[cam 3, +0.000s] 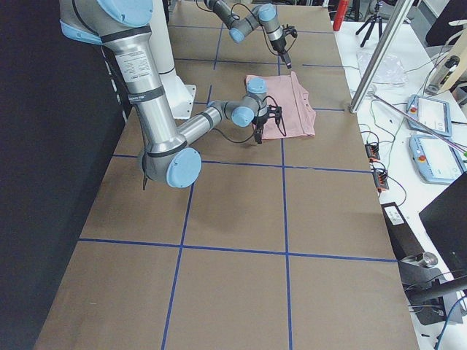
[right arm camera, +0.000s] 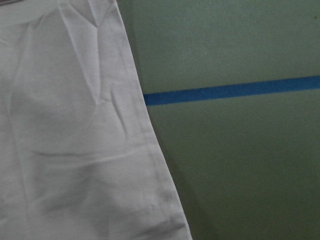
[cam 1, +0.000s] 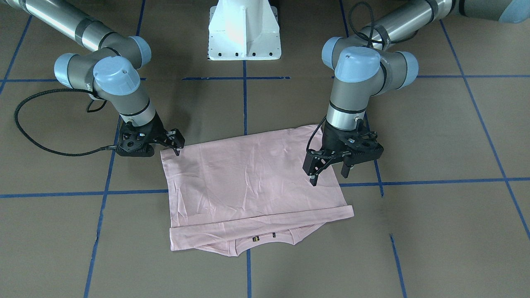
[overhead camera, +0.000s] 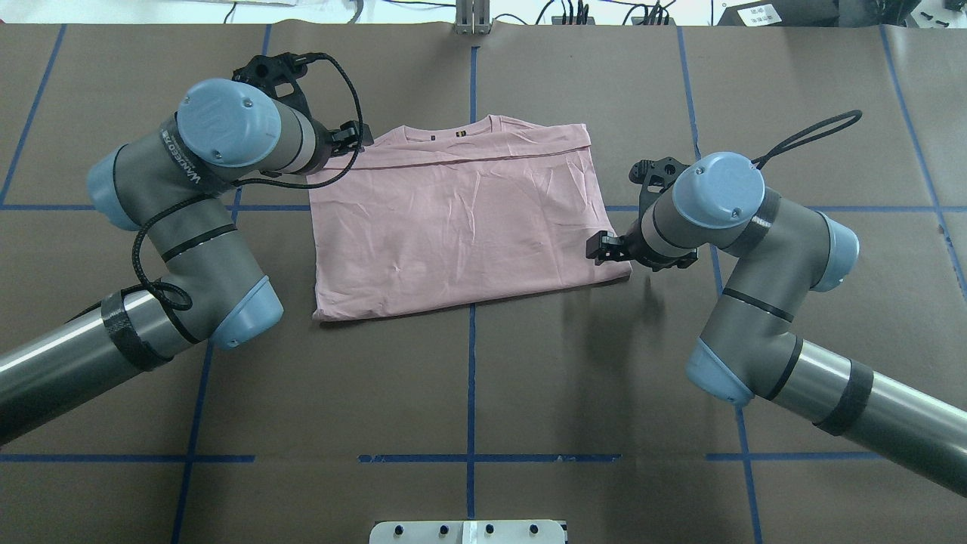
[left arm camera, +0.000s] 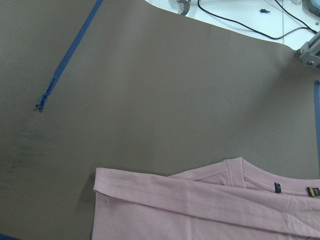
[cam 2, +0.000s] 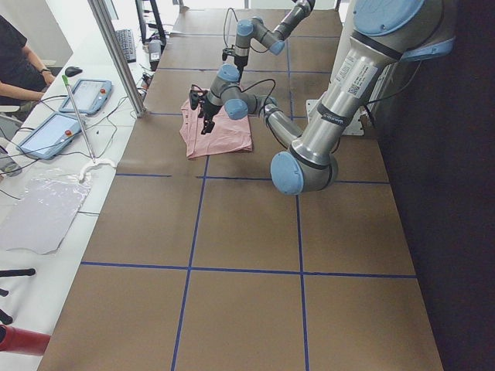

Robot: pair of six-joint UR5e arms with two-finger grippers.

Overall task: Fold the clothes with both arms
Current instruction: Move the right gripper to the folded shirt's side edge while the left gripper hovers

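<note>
I am lining up matched pinches through every layer at opposite edges of the shirt [cam 1: 248, 178], left gripper [cam 1: 330, 177] wide open, right gripper [cam 1: 178, 147] wide open too.

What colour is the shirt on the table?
The T-shirt is pale pink; the overhead view shows it best.

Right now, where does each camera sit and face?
Front: across the table, facing the base; right arm, left arm.
Overhead: behind the base, looking down; both arms.
Left side: table's left end; left arm nearest.
Right side: table's right end; right arm nearest.
Left wrist: down at collar; no fingers.
Right wrist: down at shirt edge, tape; no fingers.
Front, overhead share the whole shirt.
</note>
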